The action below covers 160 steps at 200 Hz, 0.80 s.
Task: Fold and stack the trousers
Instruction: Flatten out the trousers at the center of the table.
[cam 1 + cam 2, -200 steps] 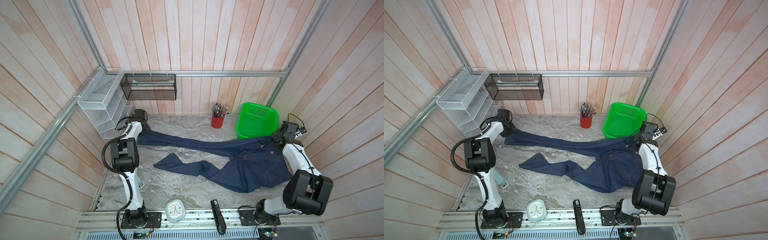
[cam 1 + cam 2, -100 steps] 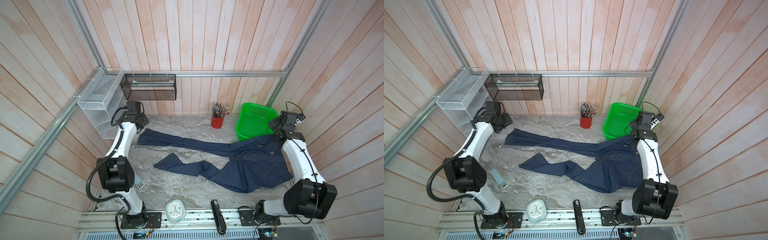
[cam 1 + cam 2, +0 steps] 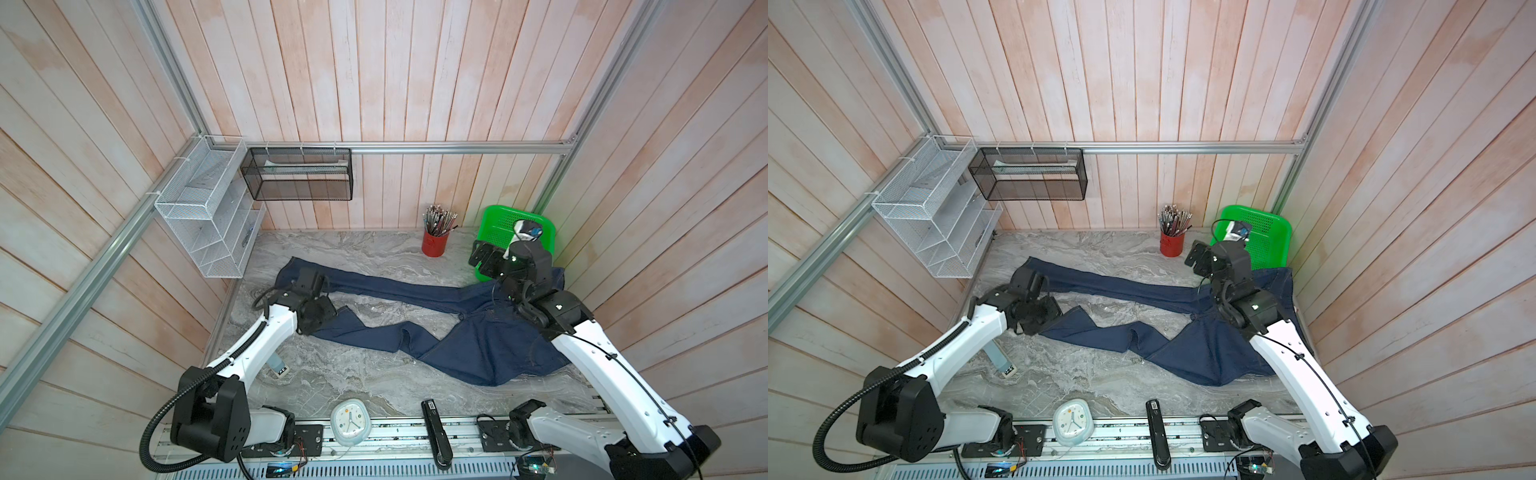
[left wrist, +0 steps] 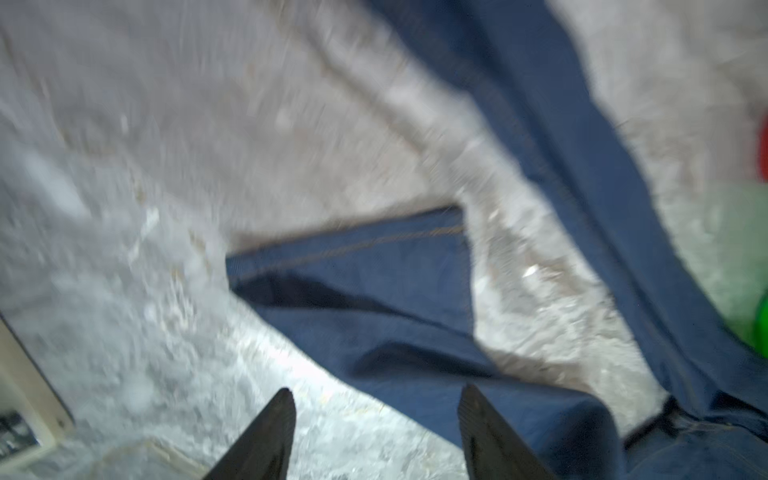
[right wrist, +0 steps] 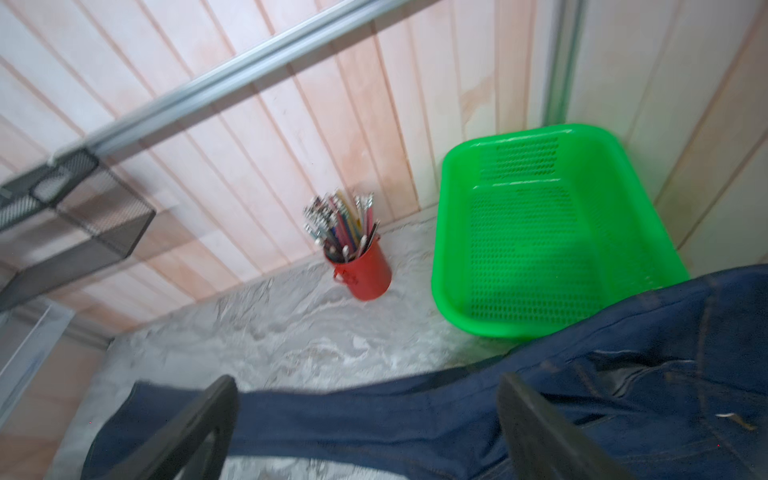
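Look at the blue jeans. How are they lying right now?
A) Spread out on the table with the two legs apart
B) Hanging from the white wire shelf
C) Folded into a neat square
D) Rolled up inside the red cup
A: the jeans lie flat and unfolded on the table, with their two legs stretched out in separate directions.

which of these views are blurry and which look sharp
Left wrist view: heavy smear across the marble table and the trousers; right wrist view: milder blur, red pencil cup and green basket soft-edged; both top views: sharp, evenly lit.
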Each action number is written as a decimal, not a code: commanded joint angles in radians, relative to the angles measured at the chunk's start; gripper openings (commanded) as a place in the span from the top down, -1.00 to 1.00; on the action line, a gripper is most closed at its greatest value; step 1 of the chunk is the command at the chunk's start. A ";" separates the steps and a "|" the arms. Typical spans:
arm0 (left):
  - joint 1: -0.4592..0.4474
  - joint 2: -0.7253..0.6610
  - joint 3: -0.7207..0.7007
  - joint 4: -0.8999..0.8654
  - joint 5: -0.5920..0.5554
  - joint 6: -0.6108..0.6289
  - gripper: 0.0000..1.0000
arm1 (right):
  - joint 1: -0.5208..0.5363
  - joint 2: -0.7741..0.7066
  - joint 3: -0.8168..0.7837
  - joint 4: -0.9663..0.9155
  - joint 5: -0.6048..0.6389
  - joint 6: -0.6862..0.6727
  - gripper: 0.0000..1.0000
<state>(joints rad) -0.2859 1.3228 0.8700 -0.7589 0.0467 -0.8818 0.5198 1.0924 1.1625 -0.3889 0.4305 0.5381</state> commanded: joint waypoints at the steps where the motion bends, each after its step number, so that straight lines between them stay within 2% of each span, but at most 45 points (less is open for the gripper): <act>1: 0.001 -0.069 -0.113 0.115 0.035 -0.208 -0.31 | 0.075 0.014 -0.037 0.021 0.021 -0.031 -0.95; 34: 0.013 -0.004 -0.199 0.285 0.045 -0.264 -0.30 | 0.111 0.037 -0.063 0.035 0.002 -0.042 -0.95; 76: 0.034 0.069 -0.193 0.366 -0.003 -0.278 -0.22 | 0.115 0.014 -0.084 0.046 0.002 -0.049 -0.95; 93: 0.042 0.083 -0.196 0.382 -0.017 -0.269 0.06 | 0.115 0.002 -0.093 0.048 0.013 -0.050 -0.95; 106: 0.043 0.093 -0.192 0.382 -0.018 -0.250 0.63 | 0.115 -0.005 -0.099 0.052 0.020 -0.055 -0.95; 119: 0.043 0.084 -0.190 0.367 -0.010 -0.232 1.00 | 0.114 -0.011 -0.102 0.056 0.029 -0.056 -0.94; 139: 0.036 -0.002 -0.175 0.266 -0.003 -0.198 1.00 | 0.114 -0.018 -0.107 0.063 0.036 -0.061 -0.94; 160: 0.020 -0.183 -0.126 0.087 0.001 -0.188 1.00 | 0.112 -0.022 -0.108 0.071 0.034 -0.067 -0.94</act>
<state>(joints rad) -0.2504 1.3159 0.6777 -0.4854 0.0593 -1.1023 0.6277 1.0847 1.0737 -0.3359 0.4442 0.4900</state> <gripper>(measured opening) 0.057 0.971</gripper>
